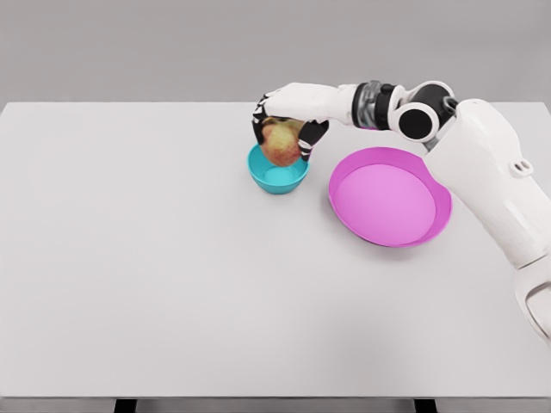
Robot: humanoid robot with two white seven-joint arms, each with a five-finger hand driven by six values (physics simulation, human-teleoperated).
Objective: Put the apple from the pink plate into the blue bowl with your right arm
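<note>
A red-and-yellow apple (280, 146) hangs just above the blue bowl (277, 178), over the bowl's far rim. My right hand (284, 136) is shut on the apple, fingers curled around it from above and both sides. The right arm reaches in from the right, across the far edge of the pink plate (389, 196). The pink plate stands to the right of the bowl with nothing on it. The left arm does not show.
The bowl and plate stand on a wide white table (155, 258), a few centimetres apart. The table's far edge runs just behind the hand.
</note>
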